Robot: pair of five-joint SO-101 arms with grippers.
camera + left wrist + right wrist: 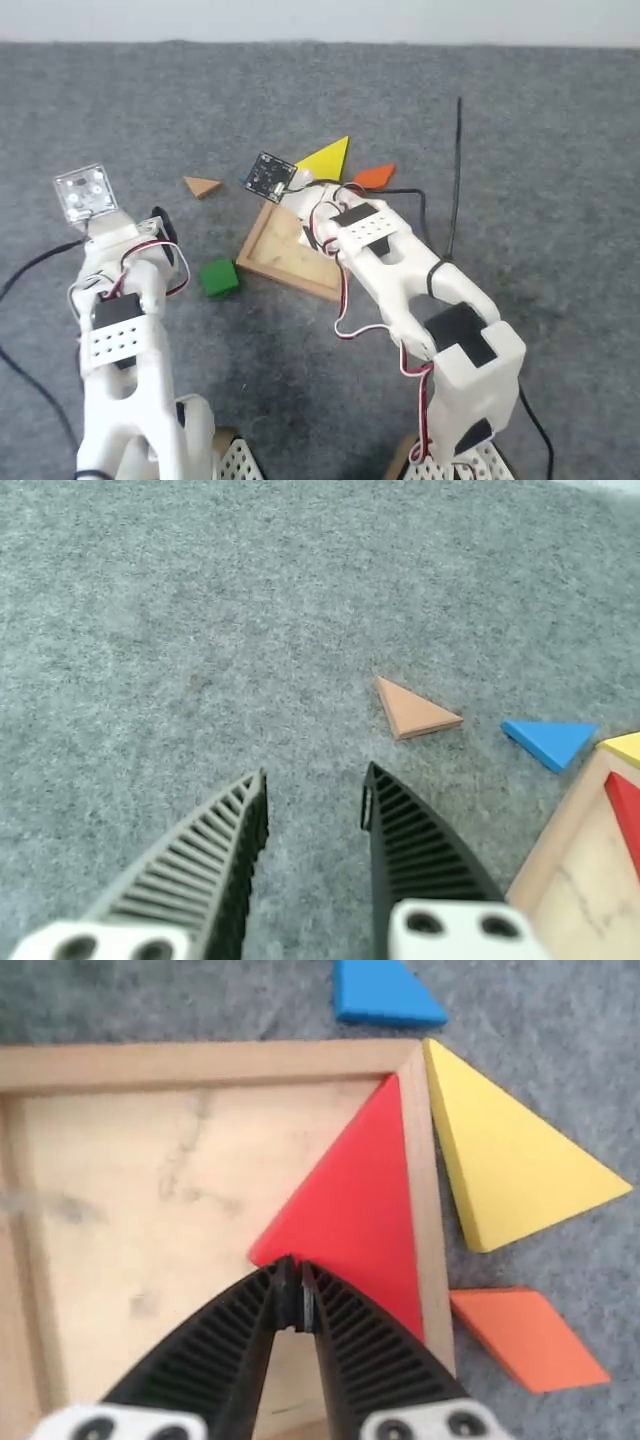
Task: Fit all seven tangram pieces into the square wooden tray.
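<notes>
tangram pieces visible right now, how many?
6. Red triangle in the tray; yellow triangle, orange parallelogram, blue triangle just outside its rim; tan triangle and green square loose on the carpet. A seventh may be hidden.

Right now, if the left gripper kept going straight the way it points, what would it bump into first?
Most likely the bare grey mat. The open left gripper aims at it; the tan triangle lies farther on, slightly off that line toward the tray, though depth is unclear.

Fingers point(420, 850) spread apart above carpet point(200, 600) near the tan triangle point(412, 710).
</notes>
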